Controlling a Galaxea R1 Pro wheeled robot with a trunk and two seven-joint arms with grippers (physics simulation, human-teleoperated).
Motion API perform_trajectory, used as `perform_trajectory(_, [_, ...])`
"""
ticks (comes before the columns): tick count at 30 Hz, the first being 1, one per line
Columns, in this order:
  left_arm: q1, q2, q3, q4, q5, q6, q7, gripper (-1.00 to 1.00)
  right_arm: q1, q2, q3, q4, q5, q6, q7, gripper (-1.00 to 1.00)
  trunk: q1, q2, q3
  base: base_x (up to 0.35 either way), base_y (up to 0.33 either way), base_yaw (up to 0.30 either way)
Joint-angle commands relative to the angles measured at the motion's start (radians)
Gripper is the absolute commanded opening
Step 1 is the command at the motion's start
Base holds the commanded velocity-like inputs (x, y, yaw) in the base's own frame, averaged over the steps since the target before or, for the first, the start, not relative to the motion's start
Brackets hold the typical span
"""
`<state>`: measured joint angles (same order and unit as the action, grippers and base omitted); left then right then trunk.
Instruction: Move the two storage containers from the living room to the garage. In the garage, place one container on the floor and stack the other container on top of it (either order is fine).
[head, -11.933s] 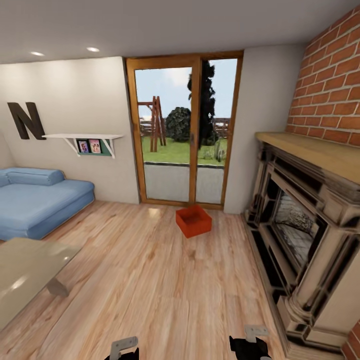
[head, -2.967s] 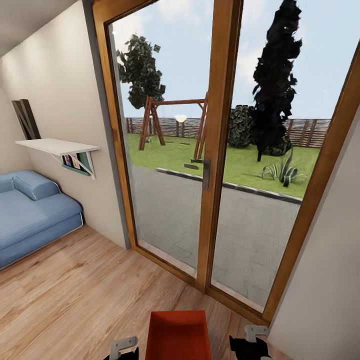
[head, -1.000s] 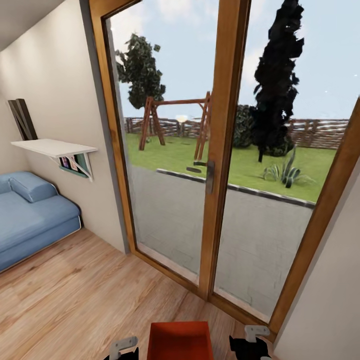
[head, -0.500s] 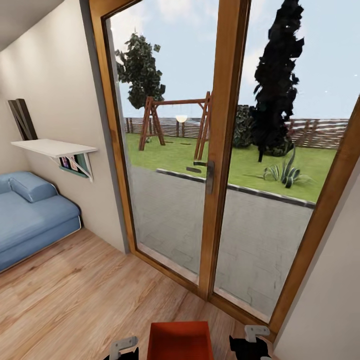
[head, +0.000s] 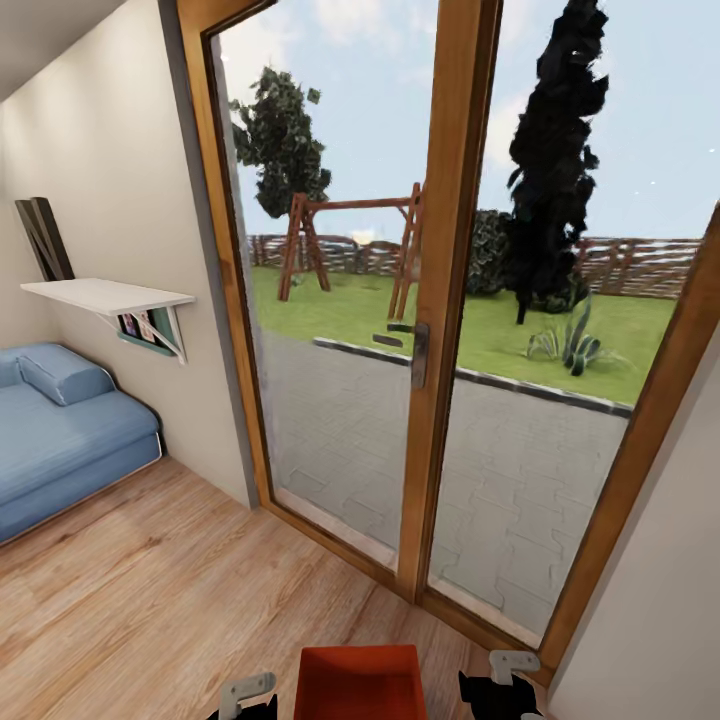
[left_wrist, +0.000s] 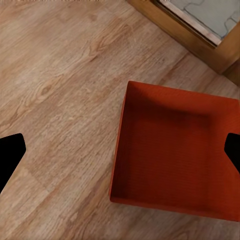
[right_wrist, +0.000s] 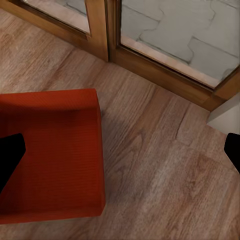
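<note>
Left wrist view: whole storage container (left_wrist: 175, 155) on wood floor (left_wrist: 60, 75), left tool (left_wrist: 120, 150) spread wide, empty

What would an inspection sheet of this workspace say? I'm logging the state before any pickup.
Surface: light wood-plank floor, bare around the bin.
Job's things: one rust-red storage container, empty, upright, on the planks near the glass doors.
Clutter: nothing seen.
Grippers: left gripper and right gripper above the floor, jaws wide apart, holding nothing.
Cables: nothing seen.
Surroundings: blue seat, wall shelf, garden outside.
</note>
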<state>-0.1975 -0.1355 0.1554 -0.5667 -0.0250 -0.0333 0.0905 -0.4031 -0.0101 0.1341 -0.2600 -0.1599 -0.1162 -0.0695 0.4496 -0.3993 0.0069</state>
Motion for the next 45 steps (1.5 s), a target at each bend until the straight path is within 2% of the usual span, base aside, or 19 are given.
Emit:
perform_trajectory(1, [0.000,-0.001,0.004,0.001,-0.003,-0.003,0.000,1.00,0.000,-0.001,0.009,0.001,-0.010,-0.003,-0.004,1.00,0.000,-0.001,0.000,0.011,0.000,0.000])
perform_trajectory(32, [0.000,-0.001,0.004,0.001,-0.003,-0.004,0.000,1.00,0.000,-0.002,0.010,0.002,-0.009,-0.002,-0.003,1.00,0.000,-0.001,-0.001,0.001,0.000,0.000])
perform_trajectory(45, [0.000,-0.002,0.004,0.001,-0.001,-0.004,-0.003,1.00,0.000,-0.001,0.010,0.002,-0.009,-0.002,-0.005,1.00,0.000,-0.001,-0.020,0.000,0.000,0.000])
